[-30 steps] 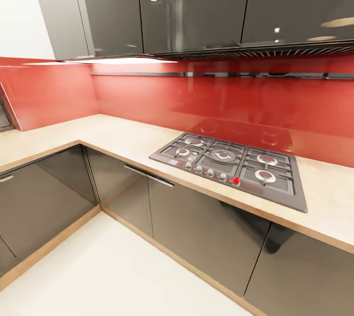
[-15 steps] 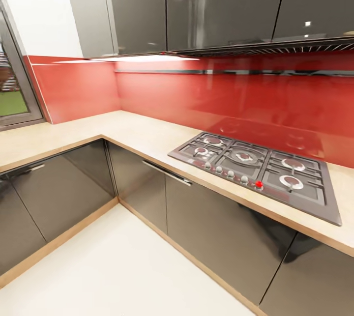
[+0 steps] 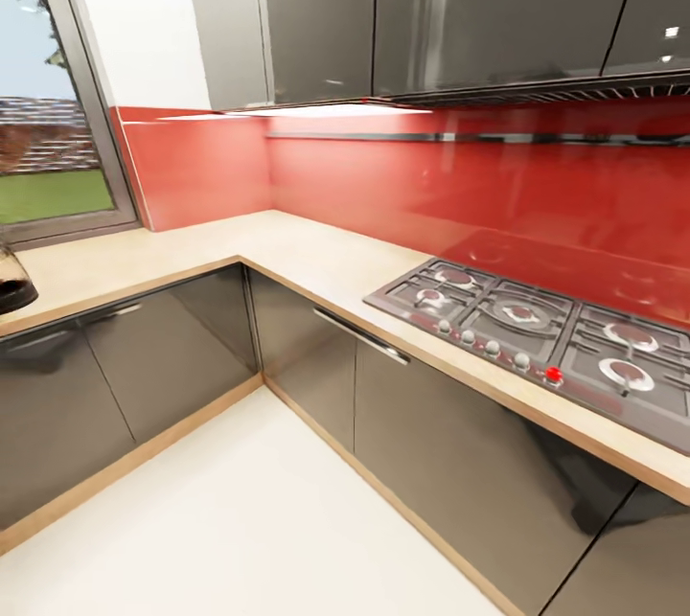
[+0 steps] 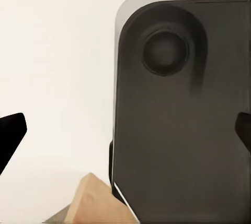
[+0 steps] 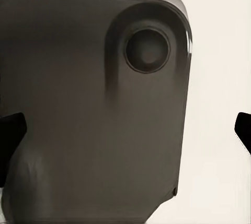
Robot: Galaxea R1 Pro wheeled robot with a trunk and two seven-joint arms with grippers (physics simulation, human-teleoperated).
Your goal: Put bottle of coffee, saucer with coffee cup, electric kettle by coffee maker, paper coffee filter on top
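Across the head view, we log the following as the camera pans leftward from a second ago.

Item: L-shaped light beige speckled countertop (image 3: 316, 257) over glossy grey cabinets (image 3: 172, 357). Bare in the corner run.

Item: black gas hob (image 3: 556, 343) with silver knobs and one red knob. It sat near the middle of the picture a second ago and now lies at the right edge; we read this as our own turn, not a move of the hob.

Item: glossy red backsplash (image 3: 479, 185), dark grey wall cabinets (image 3: 316, 12) above it.

Item: window (image 3: 48, 156) with grass and a brick wall outside, newly come into view on the left.

Item: rounded dark-and-glass object (image 3: 11, 285) at the far left edge on the countertop, newly entered. It may be the kettle or the coffee maker's carafe; too little of it is in the picture to tell which.

Item: left gripper (image 4: 125, 132), black fingertips spread wide apart, nothing between them, hanging over the robot's own dark base (image 4: 183, 119) and the pale floor (image 4: 57, 67).

Item: right gripper (image 5: 128, 132), fingertips likewise wide apart and empty, over the same base.

Judgement: we are in transit with both hands free; the turn seems to bring the coffee station area into reach of sight, and no placing step can be assessed yet.
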